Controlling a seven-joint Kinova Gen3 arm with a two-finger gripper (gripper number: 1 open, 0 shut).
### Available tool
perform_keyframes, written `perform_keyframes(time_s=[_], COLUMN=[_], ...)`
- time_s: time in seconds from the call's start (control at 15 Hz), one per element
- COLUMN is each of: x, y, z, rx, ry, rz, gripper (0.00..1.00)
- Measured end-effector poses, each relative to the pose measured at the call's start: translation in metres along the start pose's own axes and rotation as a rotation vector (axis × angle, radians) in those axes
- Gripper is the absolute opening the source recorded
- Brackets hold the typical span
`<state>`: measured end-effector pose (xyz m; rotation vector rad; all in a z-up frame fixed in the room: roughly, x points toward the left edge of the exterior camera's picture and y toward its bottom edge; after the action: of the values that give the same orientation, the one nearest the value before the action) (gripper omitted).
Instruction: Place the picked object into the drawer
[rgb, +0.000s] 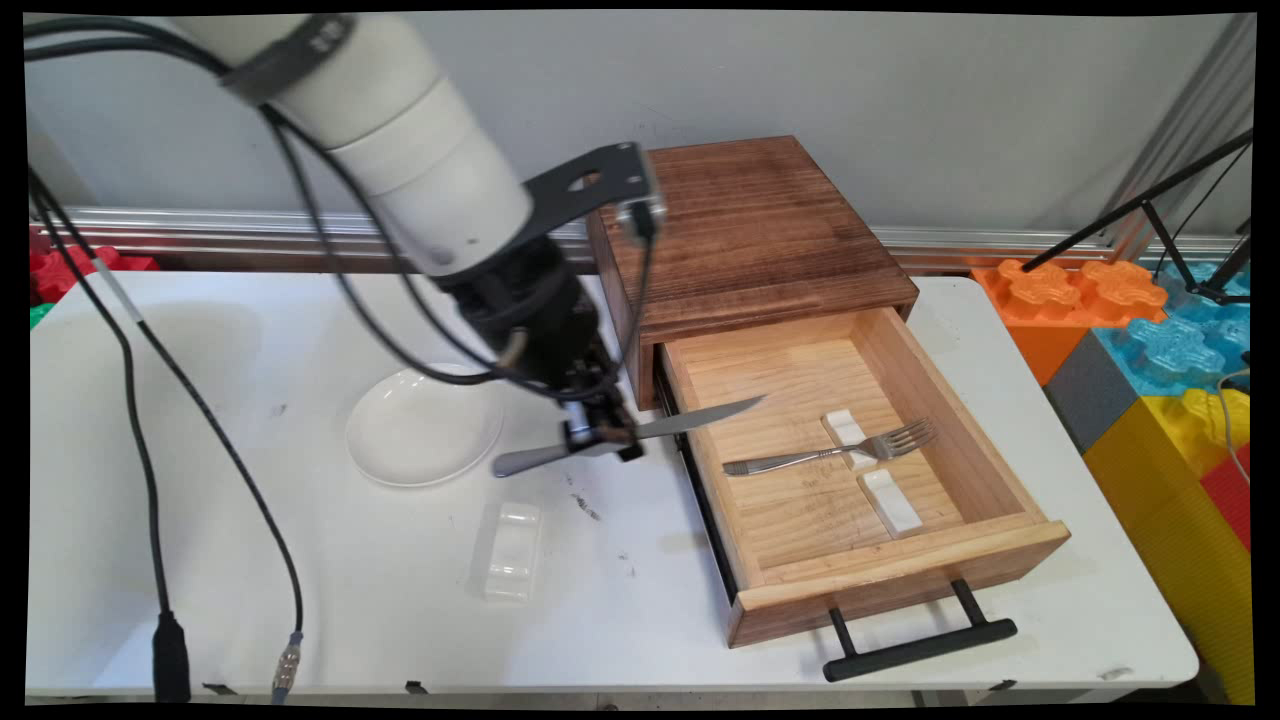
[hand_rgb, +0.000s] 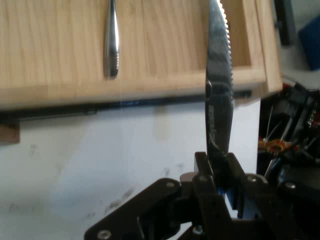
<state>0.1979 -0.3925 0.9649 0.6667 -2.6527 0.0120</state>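
- Main view: the claw (rgb: 603, 437) is clamped on a table knife (rgb: 640, 430), holding it level above the table just left of the open wooden drawer (rgb: 1000, 545), its tip reaching over the drawer's left wall.
- A fork (rgb: 830, 454) lies inside on one of two white rests (rgb: 848, 433); the nearer rest (rgb: 893, 500) is bare. A white plate (rgb: 425, 428) sits left of the claw.
- Hand view: the fingers (hand_rgb: 202, 172) pinch the serrated blade; the knife is held, not set down.
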Motion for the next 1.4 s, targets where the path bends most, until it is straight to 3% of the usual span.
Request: perform_keyframes(time_s=[0.73, 1.4], x=[0.086, 0.123], y=[0.01, 0.011], z=[0.049, 0.112], rx=[0.004, 0.014], ry=[0.069, 0.12], rz=[-0.026, -0.047], gripper=[0.0, 0.0])
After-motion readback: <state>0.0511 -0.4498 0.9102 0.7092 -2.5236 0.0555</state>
